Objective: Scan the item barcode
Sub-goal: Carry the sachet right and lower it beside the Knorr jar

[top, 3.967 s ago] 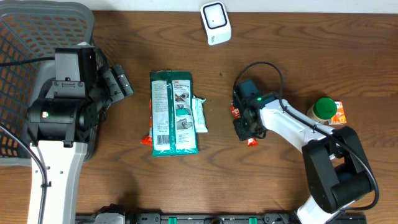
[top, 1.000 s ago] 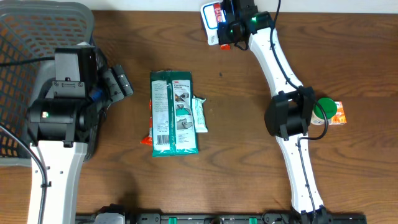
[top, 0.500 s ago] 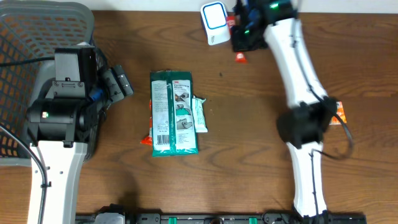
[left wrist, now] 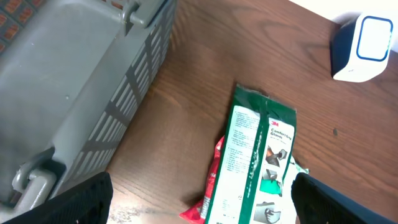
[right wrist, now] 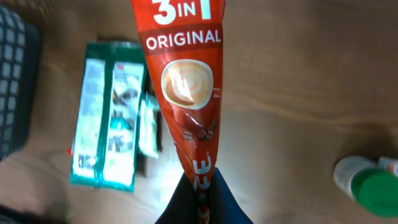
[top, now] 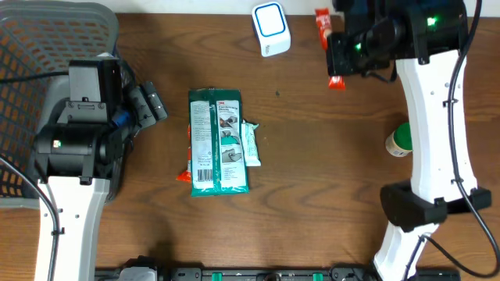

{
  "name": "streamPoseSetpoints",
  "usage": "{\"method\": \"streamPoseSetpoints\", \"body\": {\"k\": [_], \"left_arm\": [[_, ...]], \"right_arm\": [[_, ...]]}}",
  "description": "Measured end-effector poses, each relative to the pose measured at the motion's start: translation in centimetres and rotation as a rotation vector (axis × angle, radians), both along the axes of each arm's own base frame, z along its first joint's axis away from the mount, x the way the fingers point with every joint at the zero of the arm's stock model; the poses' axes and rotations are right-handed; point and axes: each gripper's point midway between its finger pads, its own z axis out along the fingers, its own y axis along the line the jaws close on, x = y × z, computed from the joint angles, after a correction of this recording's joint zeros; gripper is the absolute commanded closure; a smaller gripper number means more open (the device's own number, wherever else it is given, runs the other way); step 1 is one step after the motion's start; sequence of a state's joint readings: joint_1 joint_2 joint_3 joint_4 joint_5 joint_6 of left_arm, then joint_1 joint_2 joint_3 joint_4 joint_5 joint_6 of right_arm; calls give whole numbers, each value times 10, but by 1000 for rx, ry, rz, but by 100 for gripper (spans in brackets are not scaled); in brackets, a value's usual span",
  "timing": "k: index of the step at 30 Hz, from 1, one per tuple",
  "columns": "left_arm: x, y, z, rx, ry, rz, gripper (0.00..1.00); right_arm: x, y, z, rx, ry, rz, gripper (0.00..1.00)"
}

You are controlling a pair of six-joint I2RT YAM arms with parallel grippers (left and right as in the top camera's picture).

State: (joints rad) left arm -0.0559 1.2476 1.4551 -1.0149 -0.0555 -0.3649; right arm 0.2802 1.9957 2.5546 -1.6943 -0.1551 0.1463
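R gripper (right wrist: 201,201) is clenched on one end of the red 3-in-1 coffee sachet (right wrist: 186,81). The sachet hangs at approx 3 o'clock of the white scanner (top: 271,28), near but apart, prob. off the table. L gripper (top: 148,103) is released and empty beside the basket (top: 47,31), at 9 o'clock of the green pack (top: 219,140).

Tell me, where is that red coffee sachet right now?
The coffee sachet is pinched in the right gripper, seen in the overhead view near the table's far edge, just right of the white scanner.
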Motion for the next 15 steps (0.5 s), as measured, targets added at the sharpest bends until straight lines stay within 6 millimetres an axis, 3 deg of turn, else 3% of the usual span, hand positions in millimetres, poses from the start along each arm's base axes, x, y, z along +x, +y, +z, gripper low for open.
{"method": "streamPoseSetpoints", "body": {"k": [4, 9, 12, 15], "left_arm": [[0, 0, 0, 0, 0, 0, 8], [0, 0, 0, 0, 0, 0, 9], [0, 0, 0, 1, -1, 0, 9], [0, 0, 0, 1, -1, 0, 8]], "right_arm": [[-34, -15, -11, -69, 69, -50, 99], [-71, -64, -34, -239, 110, -241, 99], [-74, -87, -66, -357, 121, -321, 99], [-61, -99, -109, -456, 121, -349, 99]]}}
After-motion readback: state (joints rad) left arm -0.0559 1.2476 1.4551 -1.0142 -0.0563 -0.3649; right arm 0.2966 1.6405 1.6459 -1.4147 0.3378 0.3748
